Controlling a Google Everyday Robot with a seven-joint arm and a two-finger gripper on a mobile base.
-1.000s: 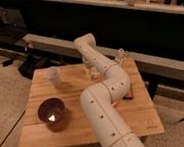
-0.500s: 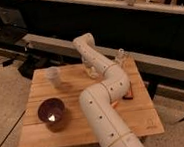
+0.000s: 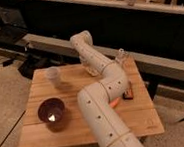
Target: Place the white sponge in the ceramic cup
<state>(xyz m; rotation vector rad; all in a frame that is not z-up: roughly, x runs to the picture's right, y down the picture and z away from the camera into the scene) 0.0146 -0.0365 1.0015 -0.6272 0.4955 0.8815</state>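
Closing down at the far edge of the table (image 3: pixel 146 119), the gripper (image 3: pixel 90 69) is bringing its fingers together, likely on the white sponge, which is hidden beneath it. Lifting toward the ceramic cup (image 3: pixel 54 75) is coming next.

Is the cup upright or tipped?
Upright: the cup stands mouth up, left of the gripper, low over the far side of the table, jaws shut.

Tool (image 3: pixel 90 70) in gap between cup (image 3: pixel 53 75) and bottle (image 3: pixel 120 57)
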